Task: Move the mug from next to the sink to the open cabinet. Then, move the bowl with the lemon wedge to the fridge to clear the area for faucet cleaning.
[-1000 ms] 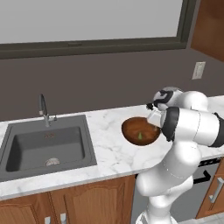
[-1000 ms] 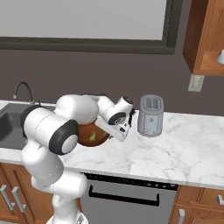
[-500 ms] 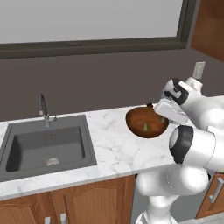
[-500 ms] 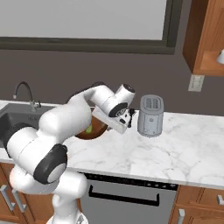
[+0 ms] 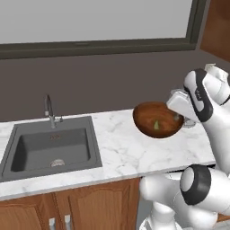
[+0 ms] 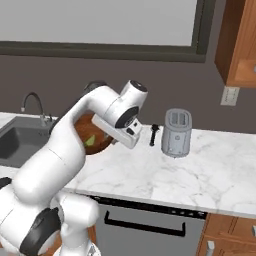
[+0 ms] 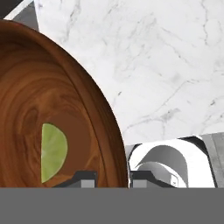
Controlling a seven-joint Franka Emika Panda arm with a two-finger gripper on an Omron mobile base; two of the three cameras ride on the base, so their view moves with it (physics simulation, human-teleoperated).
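Gripper [image 7: 113,178] is clamped on the rim of the bowl [image 5: 158,120], one finger inside the wall and one outside per the hand view; lemon wedge [image 7: 53,152] sits on the bowl floor at lower left of that frame. In the left base view the bowl is at centre-right, lifted off the marble counter [image 5: 121,152] and tipped toward the camera, wedge visible as a green speck. Versus a second ago: bowl was lower and closer to the counter with the arm folded down around it; half a second ago it was partway up; now it is higher and the wrist sits further toward the upper right of the frame. In the right base view the arm has stretched upward, bowl partly hidden behind the forearm at centre-left. Sink [image 5: 53,149] and faucet [image 5: 48,109] at left, toaster [image 6: 177,133] at centre-right, all unchanged.
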